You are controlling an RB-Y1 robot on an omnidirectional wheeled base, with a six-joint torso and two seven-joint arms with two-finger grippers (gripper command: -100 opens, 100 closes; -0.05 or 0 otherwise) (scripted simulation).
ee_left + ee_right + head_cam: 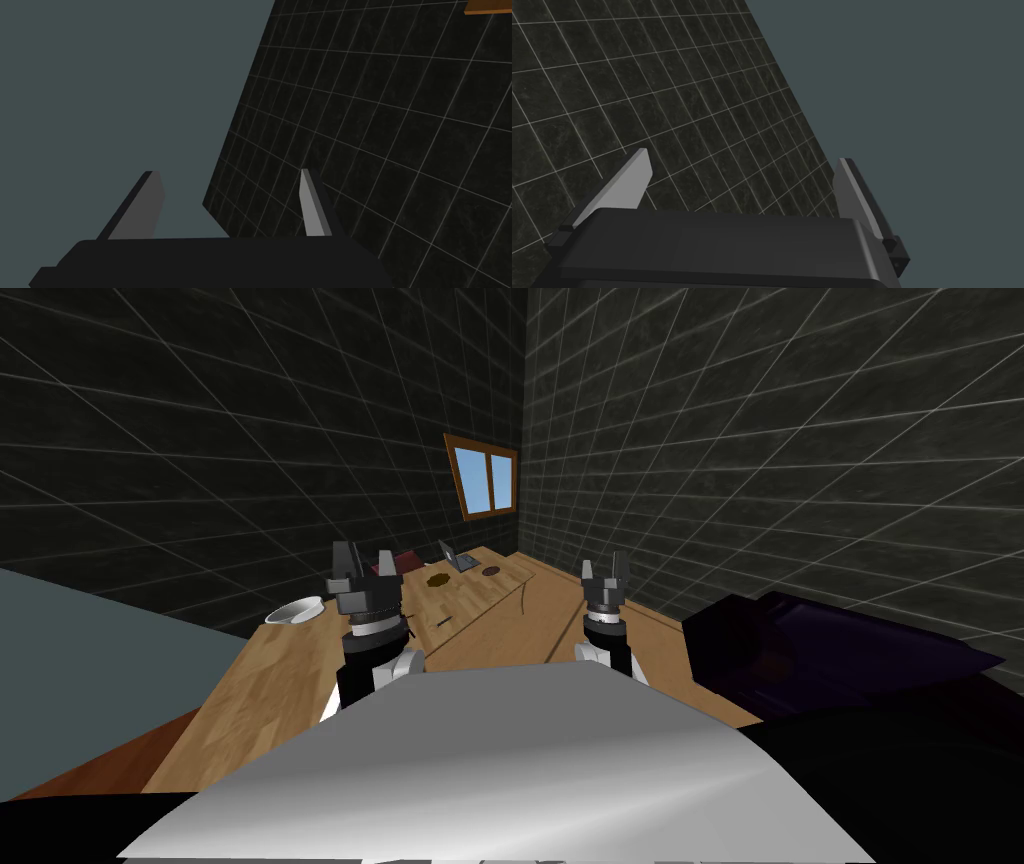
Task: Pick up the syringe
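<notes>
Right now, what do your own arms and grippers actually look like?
Both arms look alike. The left gripper and the right gripper are each a dark box with two thin, light grey, blade-like fingers. Behind each box is a ribbed dark grey wrist with a pale ring, then a black forearm with white shells.

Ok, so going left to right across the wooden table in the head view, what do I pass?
White bowl → left gripper → small grey laptop → dark round disc → right gripper → dark purple block just past the table's edge.
</notes>
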